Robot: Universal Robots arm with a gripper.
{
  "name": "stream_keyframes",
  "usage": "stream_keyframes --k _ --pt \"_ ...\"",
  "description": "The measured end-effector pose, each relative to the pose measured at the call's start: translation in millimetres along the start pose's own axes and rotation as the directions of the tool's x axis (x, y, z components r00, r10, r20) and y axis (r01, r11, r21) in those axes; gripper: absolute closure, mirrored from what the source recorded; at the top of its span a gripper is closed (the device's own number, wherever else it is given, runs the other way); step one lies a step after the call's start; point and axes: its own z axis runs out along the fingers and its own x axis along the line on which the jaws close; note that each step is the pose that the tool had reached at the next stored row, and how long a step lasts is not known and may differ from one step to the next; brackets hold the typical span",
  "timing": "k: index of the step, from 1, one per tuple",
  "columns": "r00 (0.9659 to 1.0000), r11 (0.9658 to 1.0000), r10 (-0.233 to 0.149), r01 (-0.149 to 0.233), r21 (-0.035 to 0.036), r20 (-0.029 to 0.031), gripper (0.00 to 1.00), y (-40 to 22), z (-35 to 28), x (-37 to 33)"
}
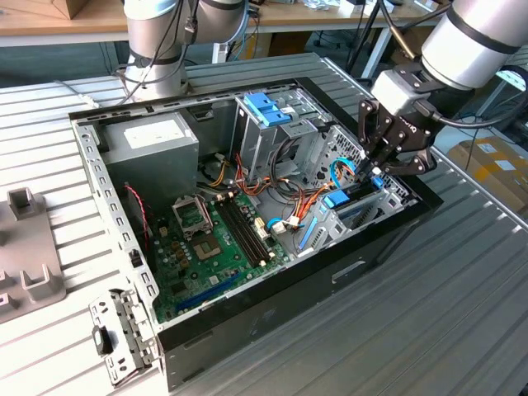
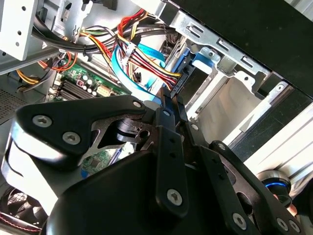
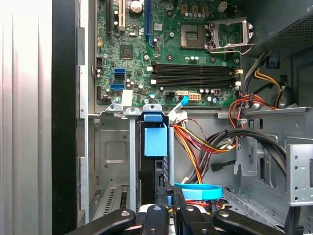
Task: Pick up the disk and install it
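Note:
The disk [image 1: 337, 200], a dark drive in a bright blue carrier, stands on edge in a metal bay slot at the side of the open computer case [image 1: 388, 223] on the exterior view's right. In the first wrist view the disk's [image 3: 155, 142] blue tab lies between the bay rails. My gripper [image 1: 373, 172] hangs right over the disk's end nearest it. Its fingers [image 3: 177, 205] are shut together on the disk's thin blue edge in both wrist views. From my gripper [image 2: 171, 100] the disk [image 2: 182, 73] runs on toward the motherboard.
The green motherboard [image 1: 210, 239] fills the case floor, with a grey power supply [image 1: 153, 140] behind it. A drive cage topped by a blue bracket [image 1: 268, 107] stands mid-case. Coloured cable bundles [image 3: 195, 147] and a blue flat cable [image 3: 198, 191] crowd the bay. Grey fixtures [image 1: 29, 247] sit outside the case.

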Motion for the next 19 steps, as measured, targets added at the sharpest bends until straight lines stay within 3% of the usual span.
stream_keyframes --k 19 --pt "1.0000 1.0000 0.000 0.000 0.0000 0.0001 0.84 -0.2 5.7 4.7"
